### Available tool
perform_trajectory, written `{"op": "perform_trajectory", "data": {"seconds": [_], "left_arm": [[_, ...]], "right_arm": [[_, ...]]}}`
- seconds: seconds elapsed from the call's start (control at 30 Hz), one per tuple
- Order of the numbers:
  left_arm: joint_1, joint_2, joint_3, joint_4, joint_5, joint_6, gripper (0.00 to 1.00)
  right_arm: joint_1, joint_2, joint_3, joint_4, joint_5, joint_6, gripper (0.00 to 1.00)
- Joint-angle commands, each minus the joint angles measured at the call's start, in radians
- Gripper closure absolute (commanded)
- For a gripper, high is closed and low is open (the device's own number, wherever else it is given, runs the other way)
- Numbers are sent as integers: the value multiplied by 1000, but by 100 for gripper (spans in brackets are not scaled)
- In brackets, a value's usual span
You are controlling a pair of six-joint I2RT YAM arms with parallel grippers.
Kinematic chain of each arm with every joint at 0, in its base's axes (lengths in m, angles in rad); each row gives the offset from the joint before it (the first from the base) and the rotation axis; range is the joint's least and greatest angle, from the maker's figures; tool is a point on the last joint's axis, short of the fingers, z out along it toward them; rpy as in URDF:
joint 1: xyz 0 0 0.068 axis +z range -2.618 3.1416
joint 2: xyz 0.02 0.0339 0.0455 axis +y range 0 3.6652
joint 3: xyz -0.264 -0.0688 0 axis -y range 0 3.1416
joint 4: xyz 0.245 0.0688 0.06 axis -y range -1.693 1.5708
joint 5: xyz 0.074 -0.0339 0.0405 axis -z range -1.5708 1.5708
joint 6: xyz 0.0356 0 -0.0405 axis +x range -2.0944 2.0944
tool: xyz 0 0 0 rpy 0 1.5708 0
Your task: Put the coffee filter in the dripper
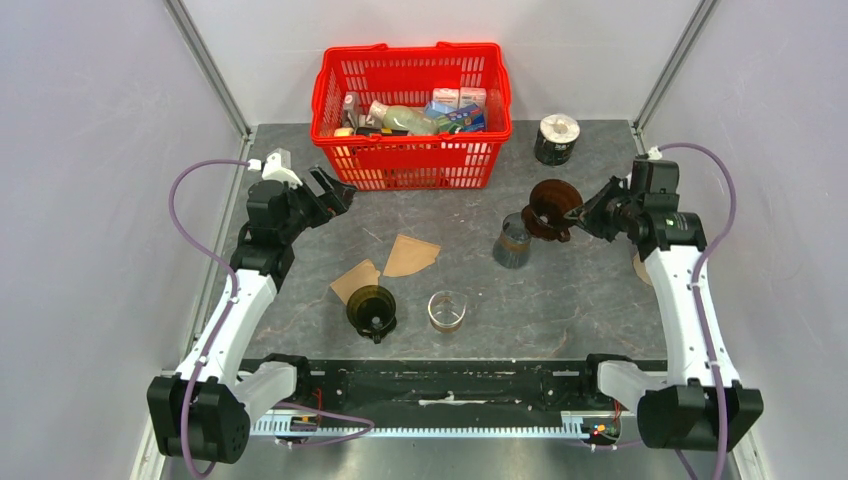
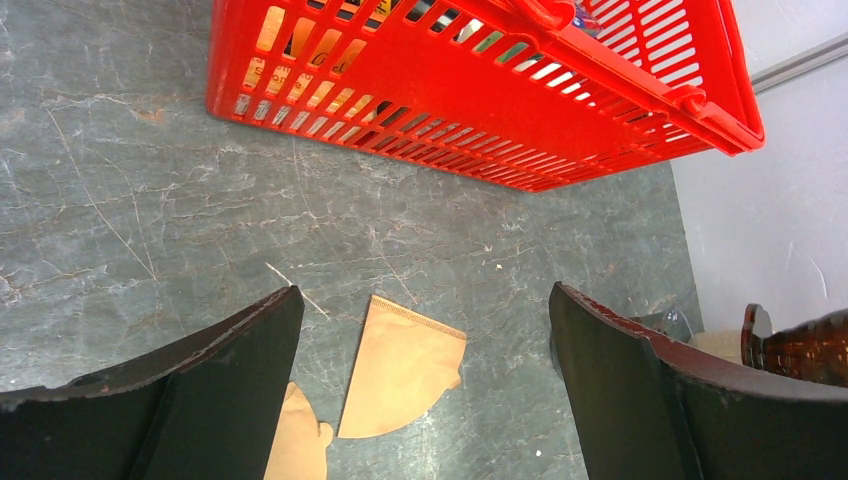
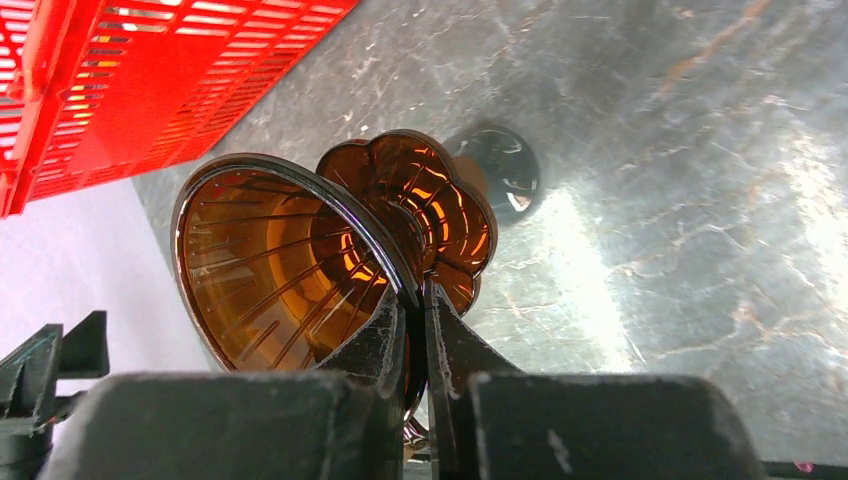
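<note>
My right claw (image 3: 415, 325) is clamped on the rim of the amber dripper (image 3: 270, 270), holding it tipped sideways just beside a small glass (image 1: 513, 242). My left claw (image 2: 425, 300) is spread wide with nothing in it. The coffee filter (image 2: 400, 370) lies flat on the table (image 2: 150, 200) below, framed between its fingers, well apart from the dripper.

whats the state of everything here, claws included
right claw: shut on the amber dripper's rim
amber dripper: tipped on its side, no filter inside
left claw: open, empty
paper filters: lying flat on the table
green dripper: upright, no filter inside
clear glass: upright, empty
red basket: holding several items
</note>
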Motion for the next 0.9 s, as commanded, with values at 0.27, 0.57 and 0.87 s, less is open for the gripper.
{"op": "perform_trajectory", "data": {"seconds": [0.27,0.57,0.87], "left_arm": [[-2,-4,4,30,14,27,0],[-2,2,6,27,4,29,0],[-2,9,11,21,-6,31,0]], "right_arm": [[163,173,155,111,28,17,100],[186,225,158,91,88,1,100],[186,250,135,77,70,-6,100]]}}
